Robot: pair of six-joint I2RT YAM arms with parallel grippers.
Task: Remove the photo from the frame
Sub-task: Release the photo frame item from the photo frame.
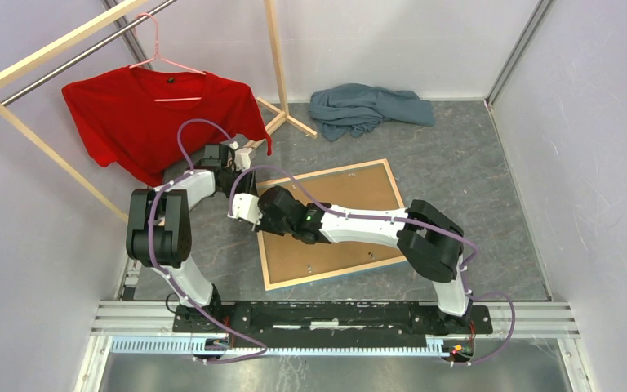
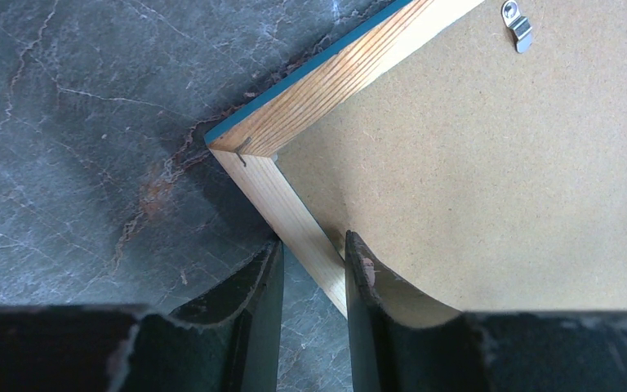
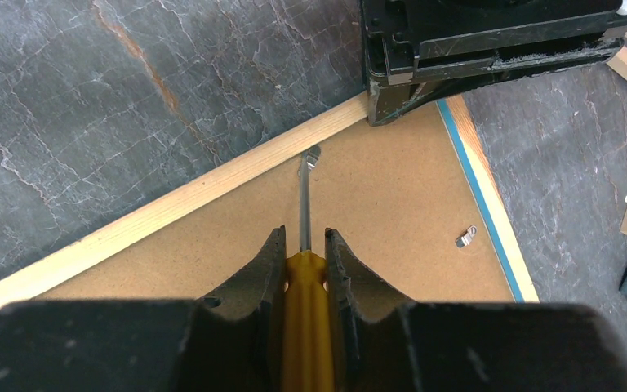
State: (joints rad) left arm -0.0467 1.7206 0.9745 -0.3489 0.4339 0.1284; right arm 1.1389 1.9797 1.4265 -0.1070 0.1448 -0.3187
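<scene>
closest to me, my right claw [image 3: 304, 237] is pinched tight on the yellow handle of a screwdriver [image 3: 304, 294], with the arm reaching across toward the frame's far-left corner. the blade tip sits on a little metal tab [image 3: 312, 155] right at the inner edge of the wood rail. just past that, my left claw [image 2: 314, 245] is down at the same corner. one finger is on the grey marbled floor [image 2: 90, 122] outside the rail and the other is on the board side, so the rail runs between them. honestly can't tell if it's squeezing the wood or just straddling it. the frame [image 2: 343, 77] lies flat, face down, pale wood up, with a thin blue strip along the outer edge and the brown backing board [image 1: 351, 192] sitting inside it. the photo i can't see from this side. further back a red shirt [image 1: 143, 114] hangs on a wooden rack [image 1: 277, 49], and a grey-blue cloth [image 1: 367, 106] lies crumpled by the far wall.
</scene>
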